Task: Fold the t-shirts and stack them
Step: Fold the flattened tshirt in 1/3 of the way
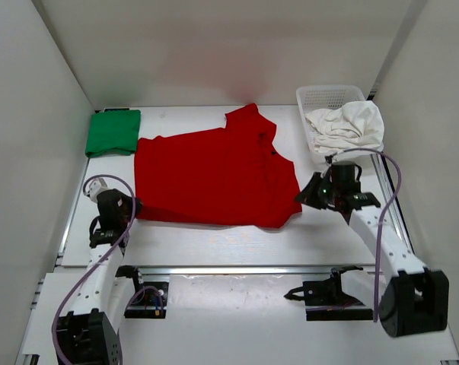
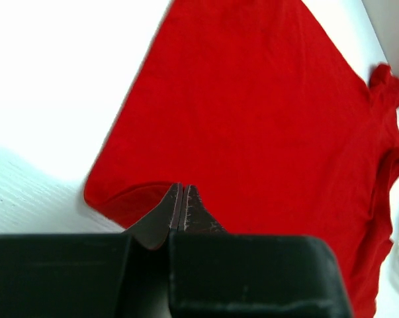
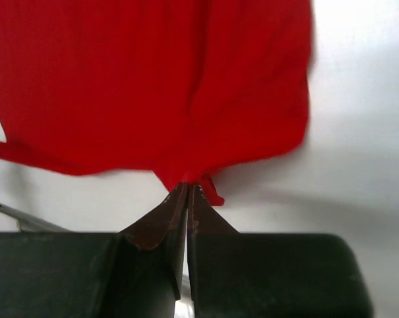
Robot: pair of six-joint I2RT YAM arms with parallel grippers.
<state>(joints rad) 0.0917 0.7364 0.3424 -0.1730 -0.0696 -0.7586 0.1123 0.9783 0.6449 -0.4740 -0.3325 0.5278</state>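
Lying spread across the desk point(image 1: 214, 247): red shirt point(image 1: 214, 179). White shirt point(image 1: 347, 125) sits crumpled in the basket point(image 1: 320, 95), far right. Green shirt point(image 1: 113, 131) is folded at far left, just beside the red. Left hand point(image 2: 182, 190) pinches the red shirt's near-left corner; right hand point(image 3: 188, 189) pinches its near-right corner.

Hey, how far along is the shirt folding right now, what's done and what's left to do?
Done: the green t-shirt lies folded at the far left of the table. In hand: the red t-shirt is spread out, with the left gripper and right gripper each shut on a near corner of it. Left: folding the red one, then the white t-shirt, crumpled in the basket, and stacking all three.
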